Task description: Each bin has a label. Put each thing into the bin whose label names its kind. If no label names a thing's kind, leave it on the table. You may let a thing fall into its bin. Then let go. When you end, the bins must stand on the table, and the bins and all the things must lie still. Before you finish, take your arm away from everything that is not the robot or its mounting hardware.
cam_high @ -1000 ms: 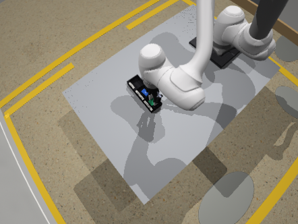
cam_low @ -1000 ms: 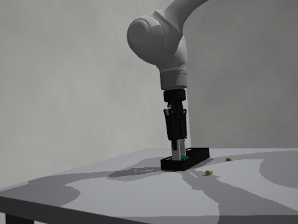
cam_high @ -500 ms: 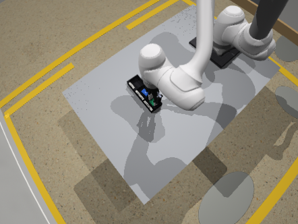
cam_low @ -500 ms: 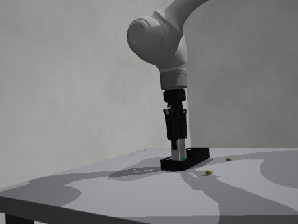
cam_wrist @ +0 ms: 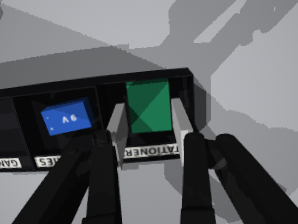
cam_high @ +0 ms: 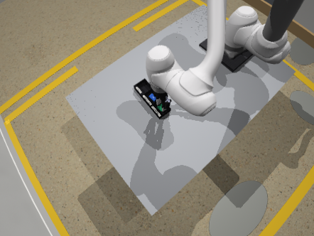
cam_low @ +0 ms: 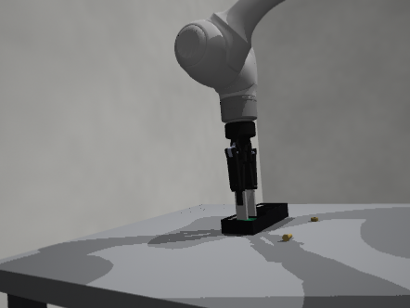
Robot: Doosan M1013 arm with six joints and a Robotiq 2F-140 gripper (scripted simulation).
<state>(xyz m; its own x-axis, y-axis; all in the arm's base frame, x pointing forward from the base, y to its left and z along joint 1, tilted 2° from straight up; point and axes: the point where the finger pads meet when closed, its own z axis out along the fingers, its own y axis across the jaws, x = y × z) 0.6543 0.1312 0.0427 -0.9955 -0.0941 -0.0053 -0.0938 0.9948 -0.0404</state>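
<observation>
A black bin with several compartments [cam_high: 152, 98] stands on the grey table; it also shows in the exterior view [cam_low: 255, 218] and the wrist view [cam_wrist: 93, 119]. A green flat block [cam_wrist: 149, 107] lies in its end compartment. A blue labelled block [cam_wrist: 65, 117] lies in the compartment beside it. My gripper [cam_wrist: 149, 114] points down into the end compartment, with its fingers on either side of the green block and a small gap on each side. It is open and holds nothing. The gripper also shows in the top and exterior views [cam_high: 164, 103] [cam_low: 246, 199]. The bin's white labels [cam_wrist: 152, 152] appear upside down.
The exterior view shows two small brass parts [cam_low: 287, 237] [cam_low: 314, 218] on the table to the right of the bin. The arm's black base [cam_high: 227, 53] stands at the table's far side.
</observation>
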